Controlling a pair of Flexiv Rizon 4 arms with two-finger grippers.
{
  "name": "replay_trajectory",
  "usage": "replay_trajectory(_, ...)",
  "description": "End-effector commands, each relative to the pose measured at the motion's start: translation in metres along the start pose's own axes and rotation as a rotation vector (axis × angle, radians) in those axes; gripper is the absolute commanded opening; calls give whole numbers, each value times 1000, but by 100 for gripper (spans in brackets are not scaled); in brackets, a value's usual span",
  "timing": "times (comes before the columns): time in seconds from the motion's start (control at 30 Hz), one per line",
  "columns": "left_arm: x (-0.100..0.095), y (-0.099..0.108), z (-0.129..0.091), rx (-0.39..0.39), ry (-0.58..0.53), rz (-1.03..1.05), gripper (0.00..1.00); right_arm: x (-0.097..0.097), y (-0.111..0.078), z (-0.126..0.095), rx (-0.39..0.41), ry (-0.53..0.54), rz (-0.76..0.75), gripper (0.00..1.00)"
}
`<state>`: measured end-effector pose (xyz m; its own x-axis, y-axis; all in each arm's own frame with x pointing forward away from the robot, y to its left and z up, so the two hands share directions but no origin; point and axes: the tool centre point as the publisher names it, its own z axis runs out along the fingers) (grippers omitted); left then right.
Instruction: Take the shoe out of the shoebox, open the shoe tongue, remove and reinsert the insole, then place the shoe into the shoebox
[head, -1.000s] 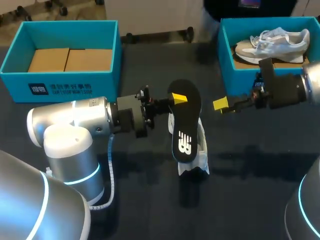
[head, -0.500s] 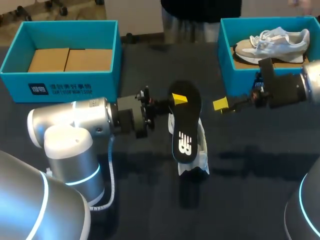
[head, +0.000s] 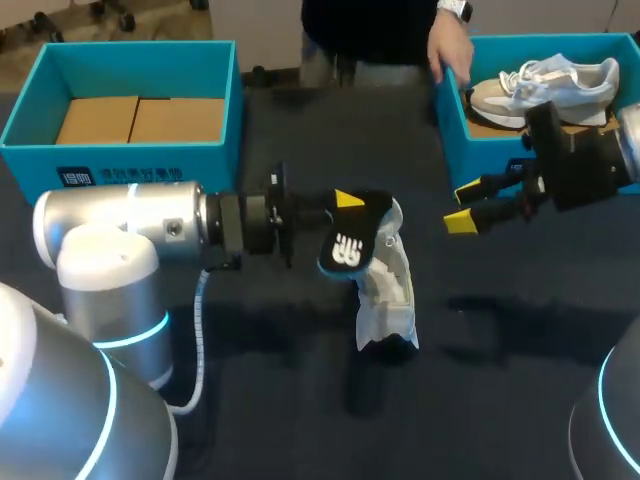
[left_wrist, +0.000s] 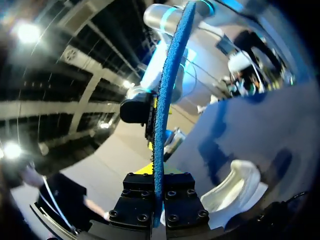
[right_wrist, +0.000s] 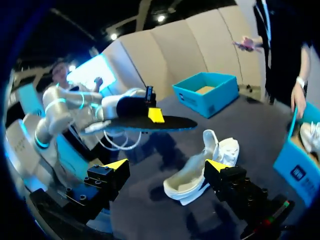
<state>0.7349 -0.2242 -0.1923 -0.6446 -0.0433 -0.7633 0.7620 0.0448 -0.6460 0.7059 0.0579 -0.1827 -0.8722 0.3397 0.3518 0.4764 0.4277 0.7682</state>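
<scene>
Below and just ahead of my left claw (head: 347, 203), shoe (head: 390, 295) lay on bench (head: 500, 360). Claw gripped insole (head: 350, 245), long axis across fingers, roughly along shoe. Right claw (head: 465, 206) stood wide, farther off.

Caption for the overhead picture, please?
Left end effector holds a black insole above a white shoe; right end effector hovers open nearby.

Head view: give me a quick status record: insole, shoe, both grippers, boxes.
insole: out of the shoe, held up by left gripper
shoe: on table, below the insole
left gripper: shut on insole
right gripper: open, empty, beside right box
right box: second shoe inside; person's hand at its rim
left box: cardboard inside, no shoe
</scene>
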Motion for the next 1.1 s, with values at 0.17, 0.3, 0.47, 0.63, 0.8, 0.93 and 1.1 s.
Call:
replay_trajectory(0.17, -7, -10, -11, 41, 131, -363, 0, 6, -4, -6, 3, -15, -133, 100)
replay_trajectory(0.3, -7, -10, -11, 41, 131, -363, 0, 6, -4, -6, 3, -15, -133, 100)
replay_trajectory(0.47, -7, -10, -11, 41, 131, -363, 0, 6, -4, -6, 3, -15, -133, 100)
replay_trajectory(0.63, -7, -10, -11, 41, 131, -363, 0, 6, -4, -6, 3, -15, -133, 100)
replay_trajectory(0.8, -7, -10, -11, 41, 131, -363, 0, 6, -4, -6, 3, -15, -133, 100)
replay_trajectory(0.93, -7, -10, -11, 41, 131, -363, 0, -5, -9, -4, 124, -93, -355, 100)
replay_trajectory(1.1, -7, -10, -11, 41, 131, -363, 0, -15, -12, -4, 168, -108, -448, 100)
